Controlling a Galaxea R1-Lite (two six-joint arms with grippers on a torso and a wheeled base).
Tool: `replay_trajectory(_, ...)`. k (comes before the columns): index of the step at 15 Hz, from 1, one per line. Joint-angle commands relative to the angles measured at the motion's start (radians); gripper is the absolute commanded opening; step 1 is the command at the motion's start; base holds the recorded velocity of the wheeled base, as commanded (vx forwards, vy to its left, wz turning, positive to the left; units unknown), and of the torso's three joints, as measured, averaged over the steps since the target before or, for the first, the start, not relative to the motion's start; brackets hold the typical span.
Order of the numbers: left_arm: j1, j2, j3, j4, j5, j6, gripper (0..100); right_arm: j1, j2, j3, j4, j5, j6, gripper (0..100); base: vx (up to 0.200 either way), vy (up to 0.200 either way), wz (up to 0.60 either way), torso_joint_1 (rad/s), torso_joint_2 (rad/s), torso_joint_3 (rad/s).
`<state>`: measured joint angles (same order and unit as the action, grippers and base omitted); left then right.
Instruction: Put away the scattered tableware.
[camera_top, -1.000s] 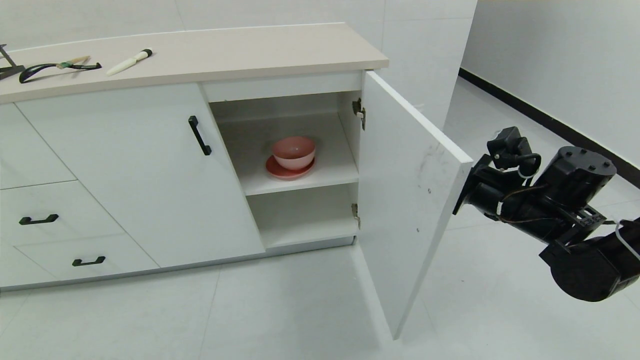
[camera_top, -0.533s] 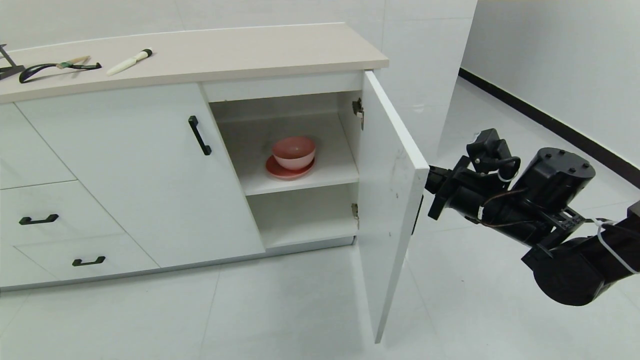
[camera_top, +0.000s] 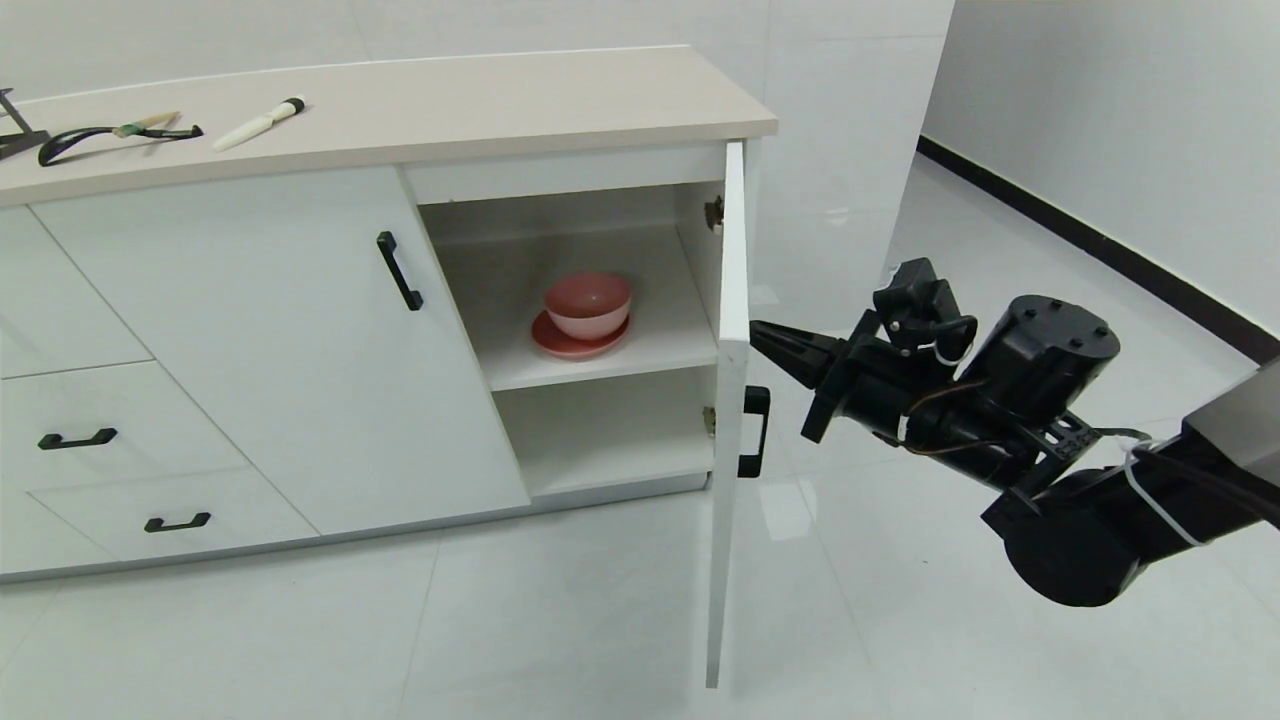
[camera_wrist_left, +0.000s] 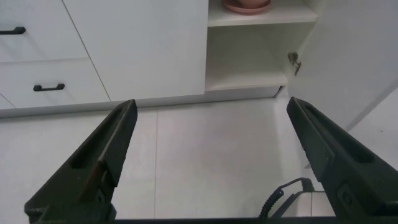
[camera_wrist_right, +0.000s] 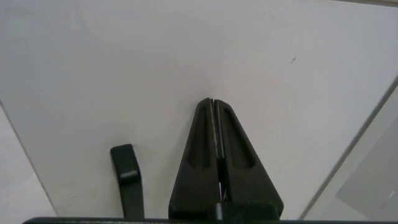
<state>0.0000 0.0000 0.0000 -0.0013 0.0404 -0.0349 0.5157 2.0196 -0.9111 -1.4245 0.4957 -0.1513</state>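
Note:
A pink bowl (camera_top: 588, 303) sits on a red plate (camera_top: 572, 346) on the upper shelf of the open cabinet (camera_top: 600, 420). The cabinet door (camera_top: 733, 300) stands edge-on to me, its black handle (camera_top: 755, 430) on the outer face. My right gripper (camera_top: 760, 332) is shut, and its tips touch that outer face above the handle. In the right wrist view the shut gripper (camera_wrist_right: 213, 103) meets the white door (camera_wrist_right: 124, 62) beside the handle (camera_wrist_right: 127, 180). My left gripper (camera_wrist_left: 210, 104) is open with nothing in it, well above the floor in front of the cabinet; the plate (camera_wrist_left: 247, 5) shows beyond it.
On the countertop (camera_top: 500, 100) at the far left lie a white-handled knife (camera_top: 258, 122) and a black utensil (camera_top: 100, 133). The neighbouring door (camera_top: 270, 350) is closed, with drawers (camera_top: 80, 440) to its left. White tiled floor (camera_top: 560, 620) lies open before the cabinet.
My right arm has moved left with its shut gripper against the door. The door has swung from wide open to edge-on, partway towards the cabinet.

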Motion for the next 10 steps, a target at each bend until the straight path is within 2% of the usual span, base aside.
replay_trajectory(1,0.0,0.0,0.0,0.0,0.001,0.0,100,0.009,0.031,-0.035,-0.001,0.0,-0.001,0,0.0,0.0,0.0,0.0,0.0,0.0)
replay_trajectory(6,0.0,0.0,0.0,0.0,0.001,0.0,100,0.027,0.08,-0.114,-0.001,0.0,-0.001,0,0.0,0.0,0.0,0.0,0.0,0.0)
replay_trajectory(10,0.0,0.0,0.0,0.0,0.001,-0.002,100,0.09,0.177,-0.235,-0.011,-0.002,0.001,0,0.0,0.0,0.0,0.0,0.0,0.0)
